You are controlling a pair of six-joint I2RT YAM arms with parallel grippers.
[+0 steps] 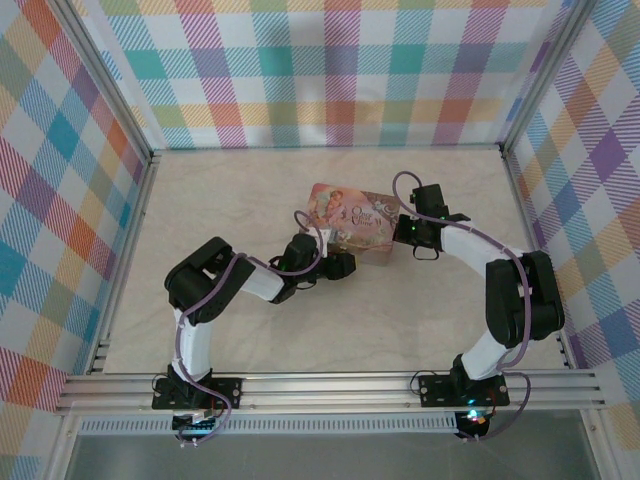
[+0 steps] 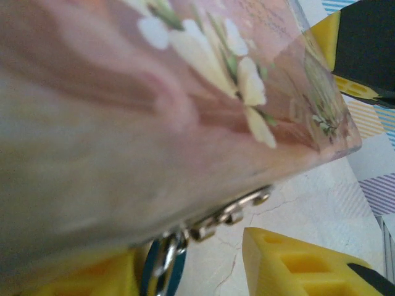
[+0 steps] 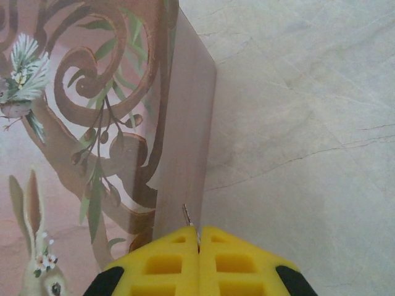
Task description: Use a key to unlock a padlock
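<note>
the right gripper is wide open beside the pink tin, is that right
Not quite. The right gripper is shut, not open, and pinches a thin metal key between its fingertips. It is beside the pink tin, as the right wrist view shows.

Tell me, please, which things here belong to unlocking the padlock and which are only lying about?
Belong to the job:
- padlock
- key, pinched in the shut right gripper
- left gripper, open, one finger on each side of the padlock
- tin, with the padlock on its clasp

Only lying about:
- table
- checked walls
</note>
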